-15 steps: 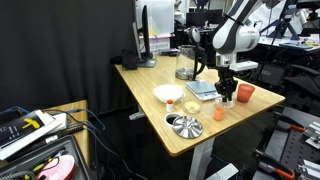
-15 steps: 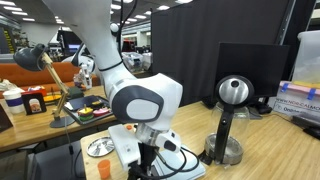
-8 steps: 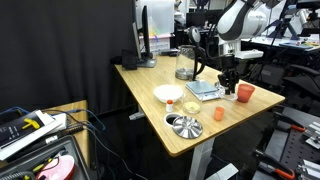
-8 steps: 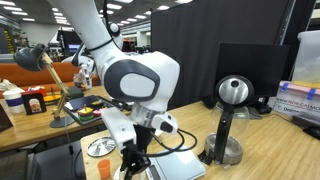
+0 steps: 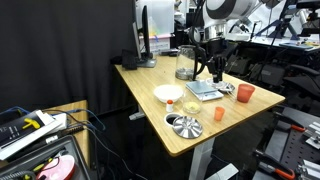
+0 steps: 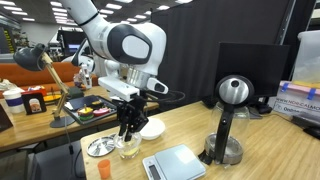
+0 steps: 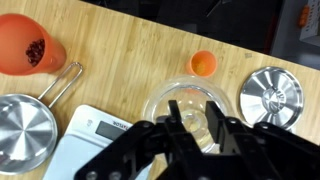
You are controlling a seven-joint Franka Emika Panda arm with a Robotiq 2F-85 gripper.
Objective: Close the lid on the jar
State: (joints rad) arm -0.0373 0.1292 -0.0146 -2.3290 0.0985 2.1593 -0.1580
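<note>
Swinging away from the scale, I've brought the gripper (image 7: 190, 128), fingers partly closed, above the jar (image 5: 186, 62) at the worktop's (image 5: 150, 102) far side, so finding its lid comes next.

Your jar (image 5: 186, 64) stood upright near the table's far edge, tall clear glass with a dark rim; whether its lid was shut, you couldn't quite tell.

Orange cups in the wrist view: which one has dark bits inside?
The larger orange cup at the upper left; the small orange cup looks empty.
</note>
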